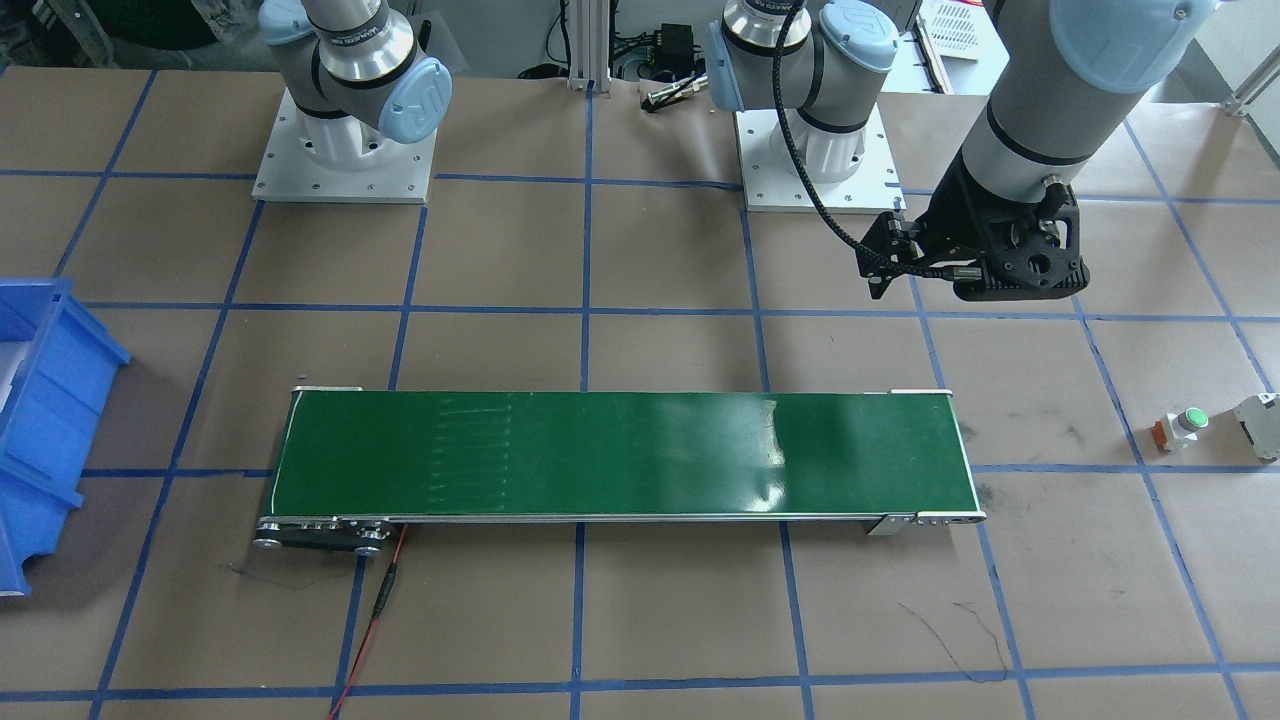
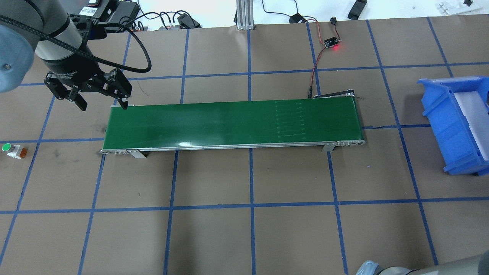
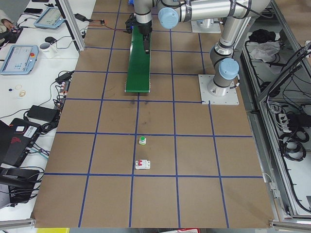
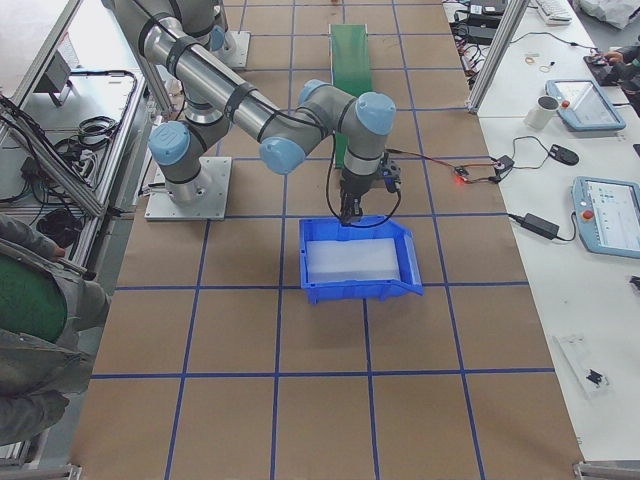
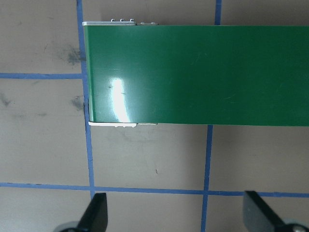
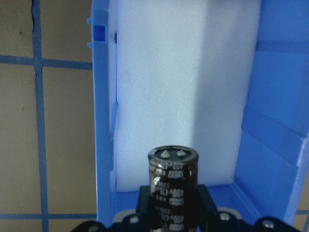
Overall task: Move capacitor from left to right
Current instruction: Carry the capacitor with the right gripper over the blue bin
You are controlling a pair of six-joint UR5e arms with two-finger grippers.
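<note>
Jaws of our right gripper (image 4: 347, 218) are closed on the capacitor (image 6: 173, 188). The wrist view shows the black, silver-printed cylinder clamped between the two fingers, with its terminal end pointing away from the palm. We hold it over the blue bin (image 2: 443, 126) at the right end of the table. Beneath it lies the bin's white foam lining (image 6: 183, 87), with blue walls on both sides. From the right-end view the gripper points straight down at the bin's edge nearest the conveyor belt (image 2: 229, 122). We cannot tell how high the capacitor hangs above the foam.

Our left gripper (image 2: 103, 105) is spread wide and holds nothing. Its fingertips (image 5: 96, 215) show far apart at the bottom of the wrist view, over brown table paper and blue tape lines. It hangs above the table near the left end of the belt and touches neither the belt nor the table. The green belt runs left to right across the middle of the table.

Well to the left of the belt, a green-topped push button (image 1: 1190, 418) stands on the table. A white-grey block (image 1: 1258, 425) sits just beside it, farther left, and both are well apart from our left gripper.
</note>
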